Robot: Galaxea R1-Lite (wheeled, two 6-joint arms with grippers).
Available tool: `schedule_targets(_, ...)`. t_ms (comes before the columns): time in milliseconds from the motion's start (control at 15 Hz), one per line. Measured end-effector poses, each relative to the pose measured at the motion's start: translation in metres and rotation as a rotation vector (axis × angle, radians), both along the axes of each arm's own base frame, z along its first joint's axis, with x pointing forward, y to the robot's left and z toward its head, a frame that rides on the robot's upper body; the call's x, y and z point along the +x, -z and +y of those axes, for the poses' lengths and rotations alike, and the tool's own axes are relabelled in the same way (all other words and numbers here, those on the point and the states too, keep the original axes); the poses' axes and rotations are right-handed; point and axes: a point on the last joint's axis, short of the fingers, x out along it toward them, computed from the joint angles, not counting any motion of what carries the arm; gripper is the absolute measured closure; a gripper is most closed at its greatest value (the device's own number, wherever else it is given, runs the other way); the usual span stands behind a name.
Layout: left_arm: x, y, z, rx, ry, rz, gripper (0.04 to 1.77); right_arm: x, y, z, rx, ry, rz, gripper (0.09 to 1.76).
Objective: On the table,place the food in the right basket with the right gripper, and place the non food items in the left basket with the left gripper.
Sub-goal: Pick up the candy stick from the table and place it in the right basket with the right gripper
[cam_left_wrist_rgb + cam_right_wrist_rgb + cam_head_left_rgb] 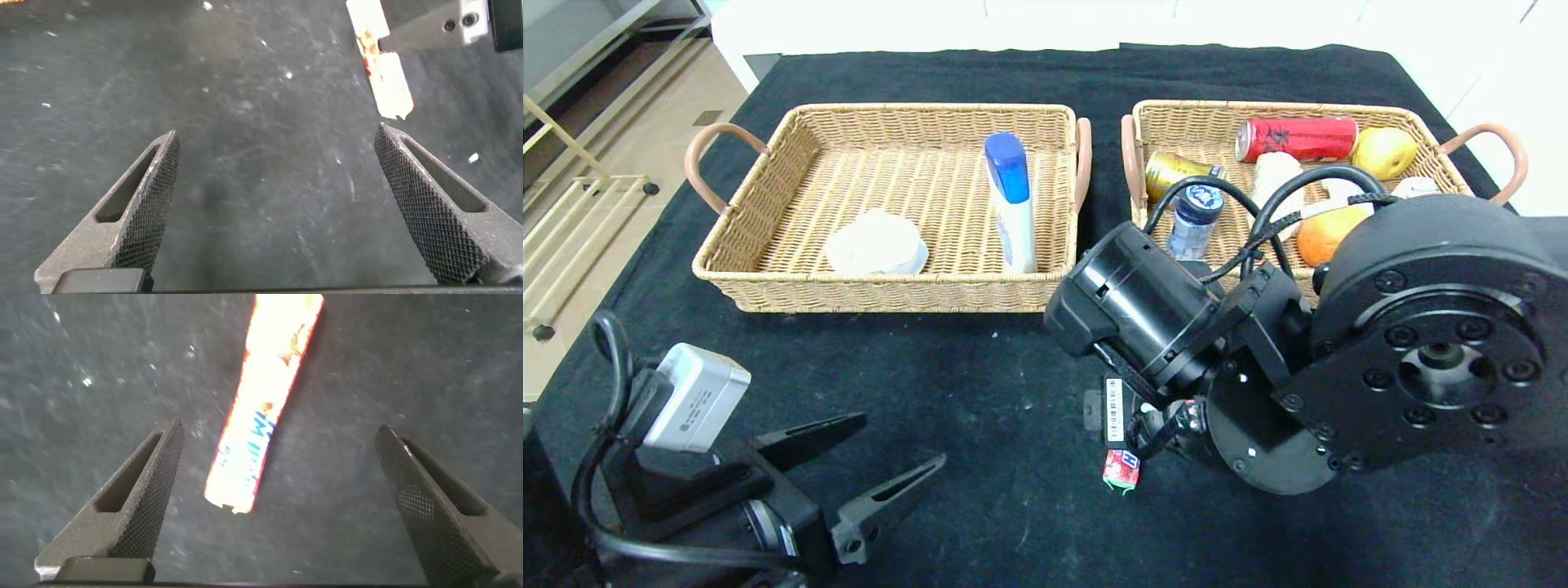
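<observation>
Left gripper is still moving slowly at the front-left corner of the table, claws spread wide, nothing between them.

Left basket, toward the back-left of the table, holds a white round item and a blue-capped tube standing upright. Reads as the non-food side, sorted.

Last loose item: a small snack bar in a red and white wrapper, flat on the cloth near the front edge, about mid-table. Food by the look of it, so it's the right arm's job.

Right gripper hangs directly over that bar, pointing down, claws spread with the bar lying between them, not touching. The bar sits skewed to the claw line, so closing may twist it before it seats.

Right basket, toward the back-right, already holds a red can, a gold can, a small bottle, a pear and an orange. Drop point is straight behind the pick.
</observation>
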Motion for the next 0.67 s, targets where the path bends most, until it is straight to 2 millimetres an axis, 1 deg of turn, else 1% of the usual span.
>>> schedule_targets(400, 0.000, -0.007, 0.013, -0.036, 0.019, -0.033, 0.09, 0.008, 0.013, 0.008, -0.016, 0.015, 0.017, 0.14)
schedule_targets(667, -0.002, -0.009, 0.015, -0.040, 0.010, -0.043, 0.09, 0.012, 0.019, 0.011, -0.024, 0.022, 0.024, 0.14)
